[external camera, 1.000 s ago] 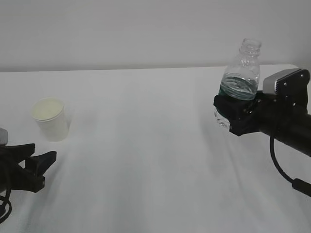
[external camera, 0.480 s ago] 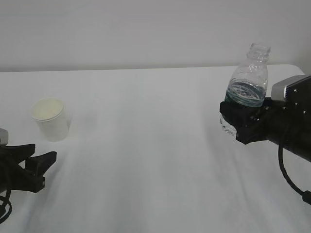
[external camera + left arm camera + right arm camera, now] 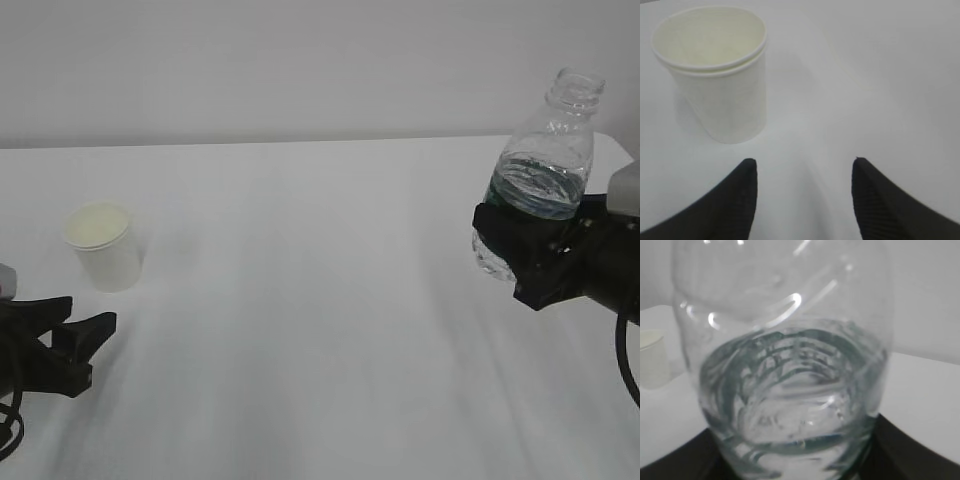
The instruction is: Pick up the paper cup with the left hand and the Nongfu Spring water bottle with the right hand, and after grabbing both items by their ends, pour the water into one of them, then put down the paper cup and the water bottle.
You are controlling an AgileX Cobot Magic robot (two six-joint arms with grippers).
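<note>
The white paper cup [image 3: 101,248] stands upright on the table at the left, and the left wrist view shows the cup [image 3: 715,75] at upper left. My left gripper [image 3: 88,316] rests low in front of it, open, with only bare table between its fingers [image 3: 742,195]. My right gripper [image 3: 522,252] is shut on the lower body of the Nongfu Spring water bottle [image 3: 548,150], which is capless and leans to the right. Water [image 3: 533,196] sits near the green label band. In the right wrist view the bottle [image 3: 790,365] fills the frame.
The white table [image 3: 310,300] runs back to a plain pale wall. Its right far corner [image 3: 610,140] lies just behind the bottle. The cup [image 3: 651,357] shows small at the left edge of the right wrist view.
My right gripper has carried the bottle to the right and slightly lower, and the bottle's neck now leans more to the right. The left gripper and the cup have not moved.
</note>
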